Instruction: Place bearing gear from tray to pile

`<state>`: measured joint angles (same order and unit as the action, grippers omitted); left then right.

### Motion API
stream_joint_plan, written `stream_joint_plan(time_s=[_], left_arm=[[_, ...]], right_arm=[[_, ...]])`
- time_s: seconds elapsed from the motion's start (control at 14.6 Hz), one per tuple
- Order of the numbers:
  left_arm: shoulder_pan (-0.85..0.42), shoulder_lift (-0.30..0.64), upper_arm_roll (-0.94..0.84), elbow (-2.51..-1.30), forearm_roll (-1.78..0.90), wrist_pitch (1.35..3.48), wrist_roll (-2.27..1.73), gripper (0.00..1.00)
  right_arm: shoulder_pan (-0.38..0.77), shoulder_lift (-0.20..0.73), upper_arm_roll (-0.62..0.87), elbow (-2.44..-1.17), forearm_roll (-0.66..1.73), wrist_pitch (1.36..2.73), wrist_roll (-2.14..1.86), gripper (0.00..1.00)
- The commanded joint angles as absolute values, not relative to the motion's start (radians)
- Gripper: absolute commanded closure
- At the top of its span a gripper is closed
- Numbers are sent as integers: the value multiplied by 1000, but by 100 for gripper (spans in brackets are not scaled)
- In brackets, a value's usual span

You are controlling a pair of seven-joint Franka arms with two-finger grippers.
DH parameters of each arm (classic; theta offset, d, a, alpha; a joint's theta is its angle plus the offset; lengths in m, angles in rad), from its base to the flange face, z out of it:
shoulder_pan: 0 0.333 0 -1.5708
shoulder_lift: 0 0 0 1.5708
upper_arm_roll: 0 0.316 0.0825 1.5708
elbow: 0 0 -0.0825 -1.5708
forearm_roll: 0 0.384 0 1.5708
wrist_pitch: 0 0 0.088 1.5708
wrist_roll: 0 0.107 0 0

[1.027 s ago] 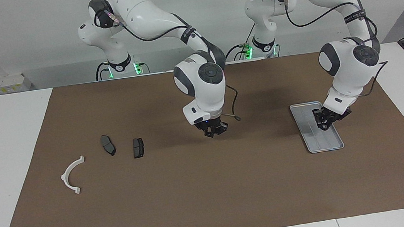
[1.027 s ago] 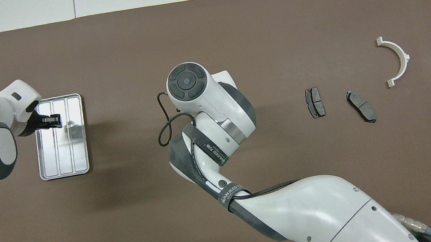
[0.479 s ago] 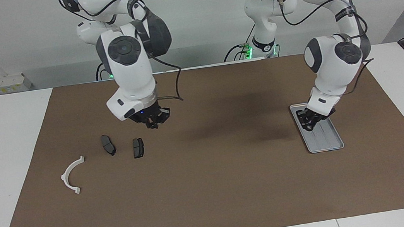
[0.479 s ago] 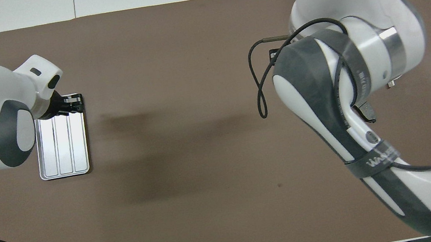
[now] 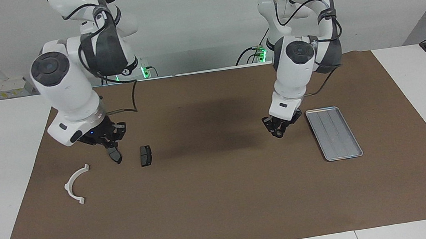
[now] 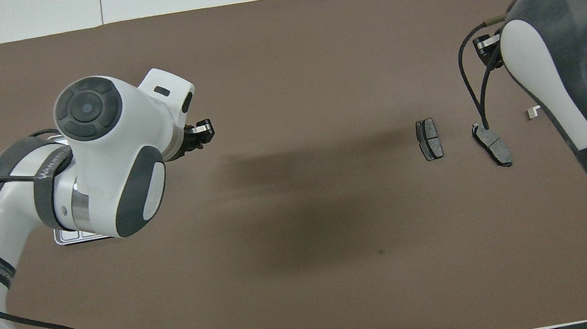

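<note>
The silver tray [image 5: 336,132] lies toward the left arm's end of the mat, and nothing shows in it. My left gripper [image 5: 278,128] hangs low over the mat beside the tray, toward the middle, shut on a small silvery part, the bearing gear [image 6: 203,124]. In the overhead view the left arm covers most of the tray [image 6: 69,238]. The pile lies toward the right arm's end: a white bracket [image 5: 75,185] and two dark pads [image 5: 145,155] [image 5: 115,155]. My right gripper [image 5: 107,138] hovers high beside the pad nearer the bracket.
A brown mat [image 5: 223,200] covers the table, with white table edge around it. In the overhead view both pads [image 6: 429,139] [image 6: 493,144] show, and the right arm hides all of the bracket but one end [image 6: 530,114].
My left gripper has left the tray and moved toward the mat's middle; the silvery part no longer lies in the tray. My right arm has swung from the middle to over the pile.
</note>
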<state>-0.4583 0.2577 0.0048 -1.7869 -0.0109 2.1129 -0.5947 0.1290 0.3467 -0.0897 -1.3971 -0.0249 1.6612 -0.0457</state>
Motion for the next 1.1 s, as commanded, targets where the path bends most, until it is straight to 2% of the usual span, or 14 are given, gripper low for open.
stream_joint_plan(time_s=[0.0,0.27,0.41,1.03], left_arm=[[-553,279,21,-1779,23,2121,-725,98],[-627,376,23,-1772,72,2215,-853,98],[-661,408,25,-1778,80,2235,-876,98],[-678,403,26,-1897,106,2371,-910,98]], right_arm=[[66,296,-75,-1566,-32,1820,-127,100],[20,318,-75,-1689,-29,2017,-117,100],[15,336,-75,-1710,-29,2052,-71,100],[-9,448,-74,-1740,-23,2197,37,100]])
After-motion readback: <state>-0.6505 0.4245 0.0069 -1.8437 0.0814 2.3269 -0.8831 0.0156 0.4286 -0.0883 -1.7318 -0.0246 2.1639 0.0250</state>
